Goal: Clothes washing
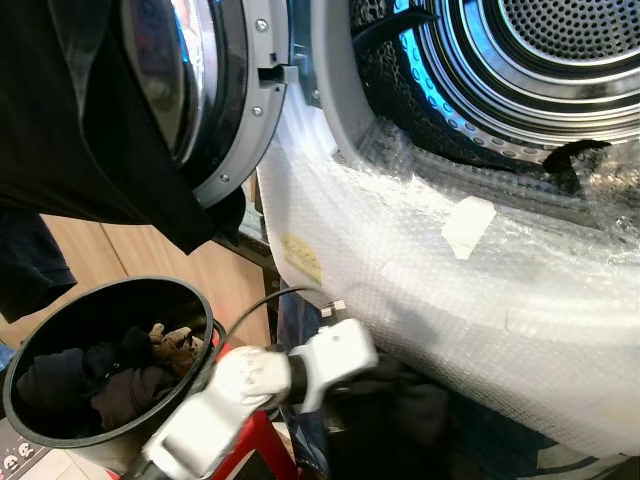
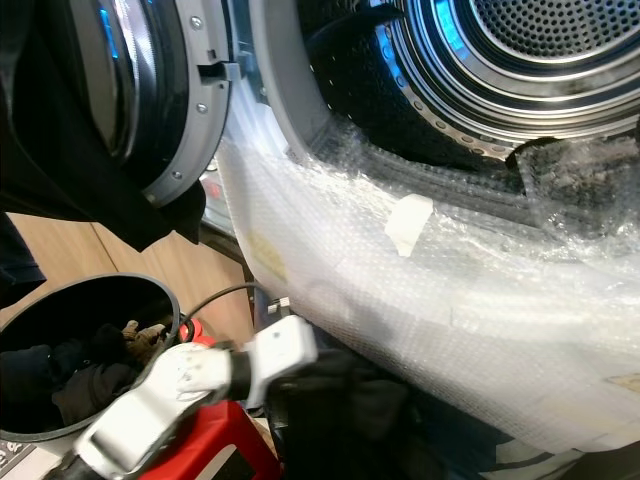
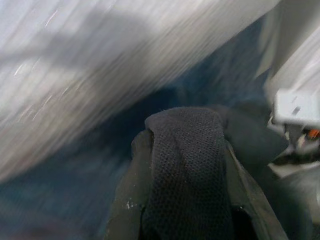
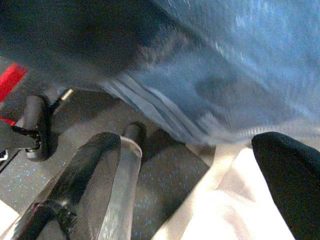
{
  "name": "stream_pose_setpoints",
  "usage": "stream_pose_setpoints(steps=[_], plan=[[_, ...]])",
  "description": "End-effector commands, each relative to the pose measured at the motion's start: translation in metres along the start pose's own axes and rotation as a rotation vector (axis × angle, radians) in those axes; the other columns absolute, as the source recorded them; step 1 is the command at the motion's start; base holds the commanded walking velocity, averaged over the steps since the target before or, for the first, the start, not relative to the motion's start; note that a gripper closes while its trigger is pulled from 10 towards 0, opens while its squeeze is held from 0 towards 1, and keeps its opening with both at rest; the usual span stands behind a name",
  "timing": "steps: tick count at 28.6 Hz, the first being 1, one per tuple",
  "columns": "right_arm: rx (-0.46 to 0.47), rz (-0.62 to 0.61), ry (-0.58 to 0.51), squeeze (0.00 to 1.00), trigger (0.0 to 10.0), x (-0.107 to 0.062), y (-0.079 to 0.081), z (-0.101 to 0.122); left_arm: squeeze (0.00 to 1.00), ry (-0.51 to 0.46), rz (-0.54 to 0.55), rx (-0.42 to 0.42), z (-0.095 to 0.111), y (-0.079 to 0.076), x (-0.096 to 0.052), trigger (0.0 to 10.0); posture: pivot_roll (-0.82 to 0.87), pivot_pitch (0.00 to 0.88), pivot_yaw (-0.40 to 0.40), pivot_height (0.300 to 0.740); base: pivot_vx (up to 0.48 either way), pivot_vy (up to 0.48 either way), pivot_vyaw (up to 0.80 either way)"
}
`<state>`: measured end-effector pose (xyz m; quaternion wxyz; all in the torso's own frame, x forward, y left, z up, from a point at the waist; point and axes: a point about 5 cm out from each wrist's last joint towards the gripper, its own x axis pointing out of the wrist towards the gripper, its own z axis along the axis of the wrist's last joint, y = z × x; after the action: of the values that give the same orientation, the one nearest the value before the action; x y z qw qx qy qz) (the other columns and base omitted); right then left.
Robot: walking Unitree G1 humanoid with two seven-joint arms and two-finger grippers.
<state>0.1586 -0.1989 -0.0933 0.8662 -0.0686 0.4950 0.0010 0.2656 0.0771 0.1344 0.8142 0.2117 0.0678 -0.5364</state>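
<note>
My left tool holds a dark garment below the open washing machine.

My left tool (image 3: 185, 200) is clamped on a black mesh-knit garment (image 3: 187, 165), its two fingers (image 3: 132, 185) pressed against the cloth on either side. My white left arm (image 1: 250, 385) reaches low toward the front of the washing machine (image 1: 420, 250), which is wrapped in bubble wrap. The garment sits in shadow just below that wrapped front panel. Above it, the round door (image 1: 215, 90) is swung open to the left, with dark cloth draped over it, and the perforated steel drum (image 1: 560, 40) is exposed. To the left of my arm stands a black round bin (image 1: 100, 370) with more dark clothes inside. My right tool (image 4: 200, 190) hangs near the floor with its fingers apart.
</note>
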Motion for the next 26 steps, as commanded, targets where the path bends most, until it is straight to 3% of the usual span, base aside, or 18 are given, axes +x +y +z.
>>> stream_pose_setpoints(steps=[1,5,7,8,10,13,16,20,26], plan=[[-0.026,0.059,-0.036,0.0,10.0,-0.001,0.0,0.003,0.0,0.004,0.031,0.005,0.002,0.006,-0.005,0.0,0.08,0.112,-0.01,0.74,0.0,0.0,0.0],[-0.148,0.229,-0.113,0.0,10.0,-0.004,0.004,0.008,0.0,0.013,-0.016,-0.015,-0.003,-0.001,0.0,0.0,0.07,0.116,-0.011,0.74,0.0,0.0,0.0],[-0.132,0.319,-0.155,0.0,10.0,-0.006,0.005,0.014,0.0,0.006,-0.047,-0.053,-0.007,-0.009,0.004,0.0,0.06,0.113,-0.01,0.74,0.0,0.0,0.0],[-0.087,0.418,-0.205,1.0,10.0,-0.008,0.008,0.02,0.0,0.024,-0.065,-0.04,-0.01,-0.013,0.006,0.0,0.06,0.113,-0.01,0.74,0.0,0.0,0.0],[-0.056,0.543,-0.296,1.0,10.0,-0.014,0.008,0.033,0.0,0.028,-0.085,-0.048,-0.013,-0.017,0.007,0.0,0.05,0.117,-0.011,0.74,0.0,0.0,0.0],[-0.055,0.584,-0.336,1.0,10.0,-0.016,0.006,0.038,0.0,0.027,-0.09,-0.053,-0.013,-0.019,0.007,0.0,0.05,0.117,-0.011,0.74,0.0,0.0,0.0],[-0.04,0.708,-0.422,1.0,10.0,-0.027,-0.001,0.049,0.0,0.033,-0.12,-0.064,-0.014,-0.023,0.007,0.0,0.04,0.116,-0.011,0.74,0.0,0.0,0.0],[-0.094,0.873,-0.482,1.0,10.0,-0.043,-0.009,0.056,0.0,0.04,-0.148,-0.063,-0.015,-0.028,0.009,0.0,0.05,0.111,-0.005,0.74,0.0,0.0,0.0],[-0.078,0.89,-0.573,1.0,10.0,-0.053,-0.018,0.07,0.0,0.021,-0.19,-0.051,-0.01,-0.034,0.013,0.0,0.03,0.102,0.003,0.74,0.0,0.0,0.0]])
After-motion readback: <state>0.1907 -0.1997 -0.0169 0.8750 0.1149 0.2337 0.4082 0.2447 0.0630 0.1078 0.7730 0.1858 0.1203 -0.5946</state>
